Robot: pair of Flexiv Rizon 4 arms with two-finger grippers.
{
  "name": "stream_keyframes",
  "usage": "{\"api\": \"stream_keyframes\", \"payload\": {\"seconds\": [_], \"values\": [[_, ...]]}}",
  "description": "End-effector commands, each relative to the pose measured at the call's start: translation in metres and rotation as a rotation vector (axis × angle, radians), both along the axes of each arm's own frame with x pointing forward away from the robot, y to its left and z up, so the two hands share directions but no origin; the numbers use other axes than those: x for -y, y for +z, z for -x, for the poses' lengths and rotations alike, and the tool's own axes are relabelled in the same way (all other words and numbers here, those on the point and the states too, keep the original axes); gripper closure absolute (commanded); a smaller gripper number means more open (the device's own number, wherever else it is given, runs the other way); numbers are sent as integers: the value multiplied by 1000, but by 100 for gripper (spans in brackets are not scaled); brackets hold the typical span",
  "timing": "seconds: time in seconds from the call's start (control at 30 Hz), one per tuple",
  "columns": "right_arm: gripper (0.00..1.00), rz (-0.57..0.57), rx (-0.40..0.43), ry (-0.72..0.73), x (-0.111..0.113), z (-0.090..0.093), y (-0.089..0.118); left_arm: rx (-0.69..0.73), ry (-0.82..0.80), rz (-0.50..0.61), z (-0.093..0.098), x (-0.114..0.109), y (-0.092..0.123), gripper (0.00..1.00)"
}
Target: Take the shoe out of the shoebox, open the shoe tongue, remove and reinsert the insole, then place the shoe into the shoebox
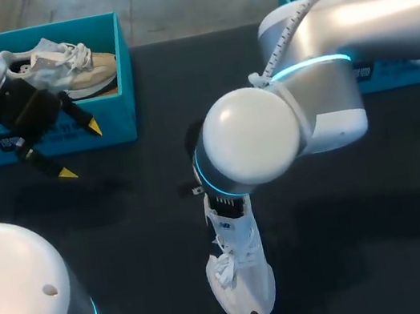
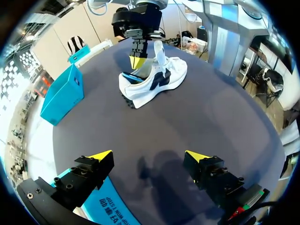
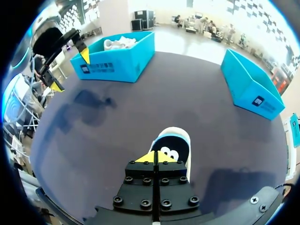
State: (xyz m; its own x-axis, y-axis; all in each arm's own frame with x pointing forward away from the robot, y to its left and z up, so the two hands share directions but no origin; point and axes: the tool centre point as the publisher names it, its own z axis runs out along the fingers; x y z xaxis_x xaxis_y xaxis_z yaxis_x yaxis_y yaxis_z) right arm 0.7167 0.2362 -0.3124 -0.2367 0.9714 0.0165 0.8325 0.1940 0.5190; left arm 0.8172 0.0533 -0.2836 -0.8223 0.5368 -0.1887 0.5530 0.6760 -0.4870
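Bright overhead light, soft shadows across the dark table point(image 1: 128, 245), mild glare.

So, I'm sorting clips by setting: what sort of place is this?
Probably a robot lab bench, not a shop: a dark table, two blue shoeboxes, a robot arm over a white shoe.

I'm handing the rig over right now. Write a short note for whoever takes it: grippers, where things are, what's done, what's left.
Left gripper: open, empty, in front of the left shoebox, which holds another shoe.
Right gripper: fingers shut, tips in the opening of the white shoe; whether it pinches anything cannot be told.
Done: white shoe is out on the table; its tongue looks lifted.
Left: insole out and back in, as far as can be seen, then the shoe into a shoebox. The right shoebox stands at the far edge.
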Motion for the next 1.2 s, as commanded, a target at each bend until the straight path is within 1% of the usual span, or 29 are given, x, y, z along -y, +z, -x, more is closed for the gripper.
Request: {"api": "stream_keyframes", "payload": {"seconds": [0.03, 0.13, 0.2, 0.4, 0.63, 0.9, 1.2], "values": [[100, 14, 103, -148, -13, 9, -7, 0, 0, -3, 0, 0, 1, 0], [100, 23, 109, -155, -15, 9, -6, 0, 0, -3, 0, 0, 1, 0], [100, 31, 109, -159, -15, 8, -8, 0, 0, -3, 0, 0, 1, 0], [100, 18, 121, -165, -10, 1, -19, 0, 0, -3, 0, 0, 1, 0], [100, 2, 158, -171, -5, -9, -21, 0, 0, -3, 0, 0, 1, 0], [100, -9, 151, -176, 3, -15, -30, 0, 0, -3, 0, 0, 1, 0], [100, -17, 145, -179, 6, -20, -40, 0, 0, -3, 0, 0, 1, 0]]}}
